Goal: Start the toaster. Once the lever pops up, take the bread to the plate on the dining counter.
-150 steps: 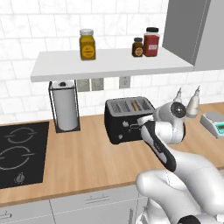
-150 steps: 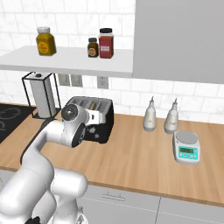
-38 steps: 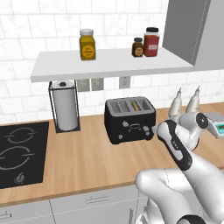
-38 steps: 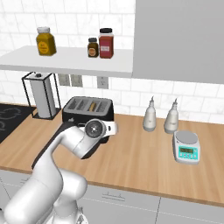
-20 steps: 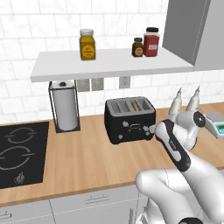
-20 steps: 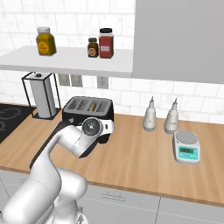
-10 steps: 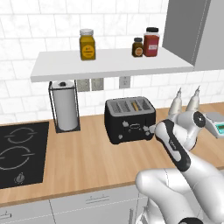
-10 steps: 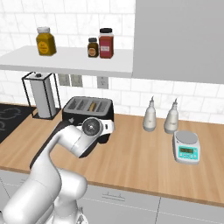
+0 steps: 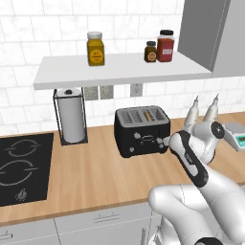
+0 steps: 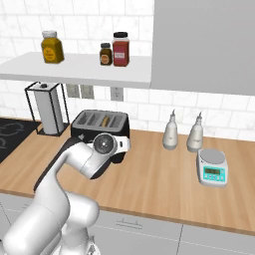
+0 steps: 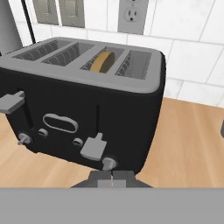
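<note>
The black toaster [image 9: 141, 131] [image 10: 82, 130] [image 11: 65, 100] stands on the wood counter by the tiled wall. One tan bread slice [image 9: 150, 115] [image 10: 105, 120] [image 11: 103, 62] sits sunk in its third slot. The right lever [image 11: 93, 148] is low in its track, while the left lever [image 11: 11, 103] is high. My gripper [image 9: 165, 142] [image 11: 112, 180] is shut on nothing, just in front of the toaster's lower right front, below the right lever. The plate and the dining counter are out of view.
A paper towel roll [image 9: 72, 119] stands left of the toaster, beyond it a black cooktop [image 9: 19, 167]. Two white bottles [image 10: 171, 132] and a small scale [image 10: 213, 169] sit to the right. A shelf [image 9: 119, 69] with jars hangs above.
Seven seconds ago the hand was against the toaster's front; it then drew back to the right and has since edged closer. Nothing has moved in the last second.
</note>
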